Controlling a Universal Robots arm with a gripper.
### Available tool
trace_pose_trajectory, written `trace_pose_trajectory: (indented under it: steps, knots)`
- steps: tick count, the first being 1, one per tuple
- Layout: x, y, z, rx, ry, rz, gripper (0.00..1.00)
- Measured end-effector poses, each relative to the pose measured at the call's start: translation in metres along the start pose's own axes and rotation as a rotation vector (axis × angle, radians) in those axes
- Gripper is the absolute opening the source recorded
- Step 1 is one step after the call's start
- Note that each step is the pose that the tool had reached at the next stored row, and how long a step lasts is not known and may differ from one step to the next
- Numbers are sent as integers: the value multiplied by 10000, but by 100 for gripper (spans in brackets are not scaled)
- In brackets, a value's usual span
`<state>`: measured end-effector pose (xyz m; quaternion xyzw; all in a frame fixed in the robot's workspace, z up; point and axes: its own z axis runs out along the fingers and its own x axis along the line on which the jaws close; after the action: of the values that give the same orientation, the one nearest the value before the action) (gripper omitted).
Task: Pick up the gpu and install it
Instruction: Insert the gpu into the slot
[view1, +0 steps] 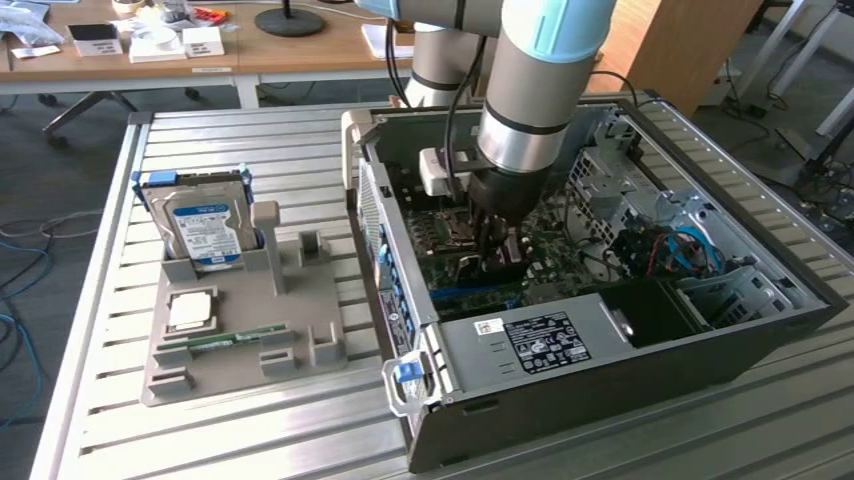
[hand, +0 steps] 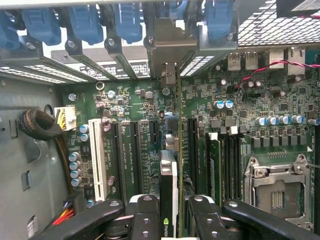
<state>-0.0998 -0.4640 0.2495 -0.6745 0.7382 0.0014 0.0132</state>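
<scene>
My gripper (view1: 497, 250) reaches down inside the open computer case (view1: 747, 330), over the motherboard (view1: 561, 255). It is shut on the gpu (hand: 169, 192), a thin dark card that the wrist view shows edge-on between the two black fingers (hand: 146, 215). The card stands upright on its edge above the green motherboard (hand: 130, 105), among the long black expansion slots (hand: 136, 150). Its silvery end bracket (hand: 167, 47) lies against the case's rear slot openings. Whether the card's edge sits in a slot I cannot tell.
A grey holder (view1: 247, 350) at the exterior view's left carries a silver hard drive (view1: 207, 225), a square chip (view1: 191, 310) and a narrow green memory stick (view1: 238, 338). The power supply box (view1: 534, 345) fills the case's near corner. A white slot (hand: 97, 155) and the processor socket (hand: 277, 192) flank the card.
</scene>
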Motion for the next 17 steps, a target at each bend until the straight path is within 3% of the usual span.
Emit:
trace_pose_trajectory:
  steps: [17]
  knots:
    - [-23,15,47,1,-2,0,27]
